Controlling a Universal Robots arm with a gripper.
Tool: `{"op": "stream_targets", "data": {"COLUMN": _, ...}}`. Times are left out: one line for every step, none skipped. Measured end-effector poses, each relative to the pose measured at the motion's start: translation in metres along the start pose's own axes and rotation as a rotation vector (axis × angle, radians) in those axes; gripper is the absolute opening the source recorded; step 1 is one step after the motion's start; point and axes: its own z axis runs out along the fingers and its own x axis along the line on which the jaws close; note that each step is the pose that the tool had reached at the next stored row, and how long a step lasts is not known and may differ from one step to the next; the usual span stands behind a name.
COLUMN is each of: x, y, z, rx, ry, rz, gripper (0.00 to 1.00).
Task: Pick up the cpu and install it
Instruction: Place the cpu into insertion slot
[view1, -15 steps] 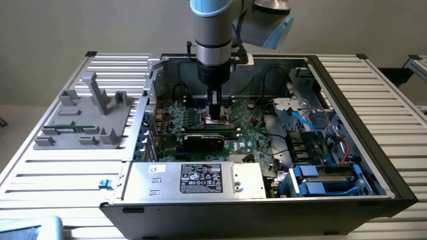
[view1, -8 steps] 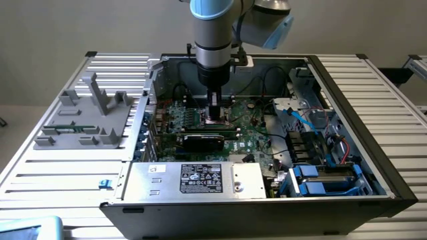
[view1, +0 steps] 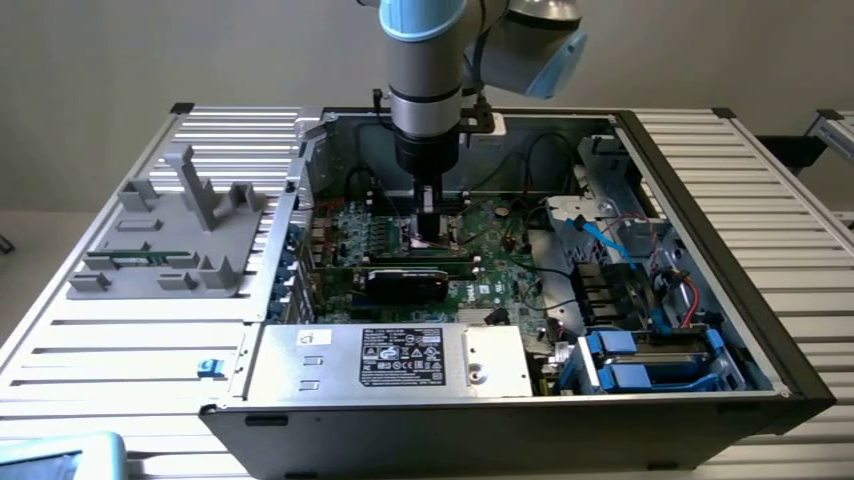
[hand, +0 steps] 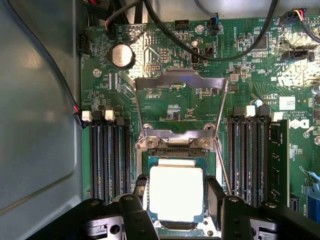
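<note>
Green right across the motherboard (hand: 170, 100), speckled with silver solder dots and fine white lettering. The cpu (hand: 176, 192) glares silver-white, with a thin green rim. The gripper (view1: 427, 238) is black. Black memory slots (hand: 107, 150) carry white latches (hand: 86, 116), and there's a silver coin battery (hand: 122, 55). Out wide: a pale-blue and silver arm (view1: 427, 60), blue drive trays (view1: 641, 365), a black expansion card (view1: 407, 285) and a grey ribbed worktop (view1: 747, 200).
</note>
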Motion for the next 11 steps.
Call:
{"op": "stream_targets", "data": {"x": 0.0, "y": -0.0001, "z": 0.0001, "rx": -0.0003, "ry": 0.0, "rz": 0.0, "gripper": 0.55}}
{"op": "stream_targets", "data": {"x": 0.0, "y": -0.0001, "z": 0.0002, "rx": -0.0008, "ry": -0.0004, "rz": 0.0, "gripper": 0.55}}
{"op": "stream_targets", "data": {"x": 0.0001, "y": -0.0002, "z": 0.0003, "rx": -0.0014, "ry": -0.0011, "rz": 0.0, "gripper": 0.55}}
{"op": "stream_targets", "data": {"x": 0.0, "y": -0.0002, "z": 0.0003, "rx": -0.0023, "ry": -0.0018, "rz": 0.0, "gripper": 0.55}}
{"op": "stream_targets", "data": {"x": 0.0, "y": -0.0003, "z": 0.0004, "rx": -0.0033, "ry": -0.0031, "rz": -0.001, "gripper": 0.55}}
{"op": "stream_targets", "data": {"x": 0.0, "y": -0.0003, "z": 0.0005, "rx": -0.0042, "ry": -0.0045, "rz": -0.001, "gripper": 0.55}}
{"op": "stream_targets", "data": {"x": 0.0, "y": -0.0003, "z": 0.0006, "rx": -0.0049, "ry": -0.0061, "rz": -0.001, "gripper": 0.55}}
{"op": "stream_targets", "data": {"x": 0.0, "y": -0.0003, "z": 0.0008, "rx": -0.0054, "ry": -0.0078, "rz": -0.002, "gripper": 0.55}}
{"op": "stream_targets", "data": {"x": 0.0, "y": -0.0005, "z": 0.0009, "rx": -0.0057, "ry": -0.0097, "rz": -0.002, "gripper": 0.55}}
{"op": "stream_targets", "data": {"x": -0.0001, "y": -0.0007, "z": 0.0011, "rx": -0.0058, "ry": -0.0107, "rz": -0.003, "gripper": 0.55}}
{"op": "stream_targets", "data": {"x": -0.0001, "y": -0.0008, "z": 0.0012, "rx": -0.0058, "ry": -0.011, "rz": -0.004, "gripper": 0.55}}
